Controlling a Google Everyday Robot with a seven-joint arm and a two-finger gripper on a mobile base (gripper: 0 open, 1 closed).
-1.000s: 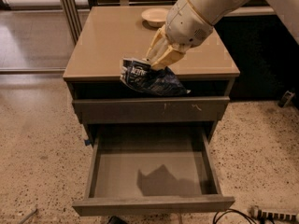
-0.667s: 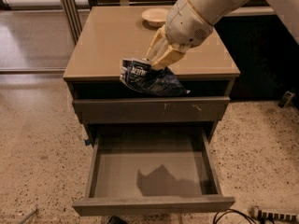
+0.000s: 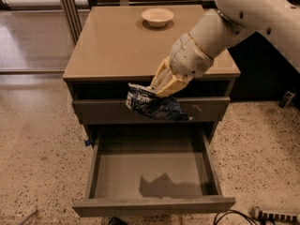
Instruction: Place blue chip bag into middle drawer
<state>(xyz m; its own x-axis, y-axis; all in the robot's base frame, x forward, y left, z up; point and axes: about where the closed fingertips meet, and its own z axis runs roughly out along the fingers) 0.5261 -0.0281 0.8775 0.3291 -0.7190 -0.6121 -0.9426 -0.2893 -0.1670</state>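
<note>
My gripper (image 3: pixel 159 89) is shut on the blue chip bag (image 3: pixel 153 104), a crumpled navy foil bag with white and black print at its left end. It holds the bag in the air in front of the closed top drawer front, above the back of the open middle drawer (image 3: pixel 152 175). That drawer is pulled out wide; its flat grey floor is bare except for the shadow of the bag and arm.
A cream bowl (image 3: pixel 157 16) sits at the back of the cabinet top (image 3: pixel 112 46). The closed top drawer front (image 3: pixel 103 111) has small white scuffs at its right. Speckled floor surrounds the cabinet; cables and a power strip (image 3: pixel 274 214) lie at the lower right.
The gripper and the bag have come down and forward, from the cabinet's top edge to in front of the top drawer front. The bag's shadow lies on the open drawer's floor as before.
</note>
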